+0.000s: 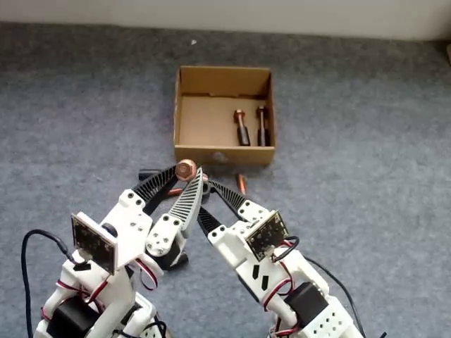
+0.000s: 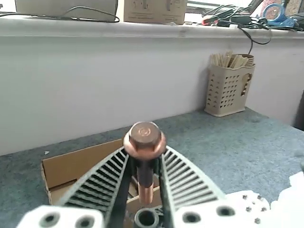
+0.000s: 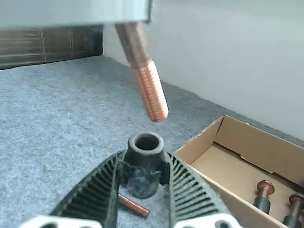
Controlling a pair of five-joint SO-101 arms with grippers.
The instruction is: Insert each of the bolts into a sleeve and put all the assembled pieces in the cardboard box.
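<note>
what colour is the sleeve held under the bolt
The sleeve is black, clearest in the right wrist view.

A grey carpet-like fabric surface (image 1: 366, 141) is bounded by a plain white wall (image 2: 95, 85). Black cables (image 2: 85, 18) are laid along a white ledge (image 2: 142, 28) above it. A beige perforated plastic basket (image 2: 228, 92) of pale wooden sticks (image 2: 231, 60) is set against the wall.
</note>
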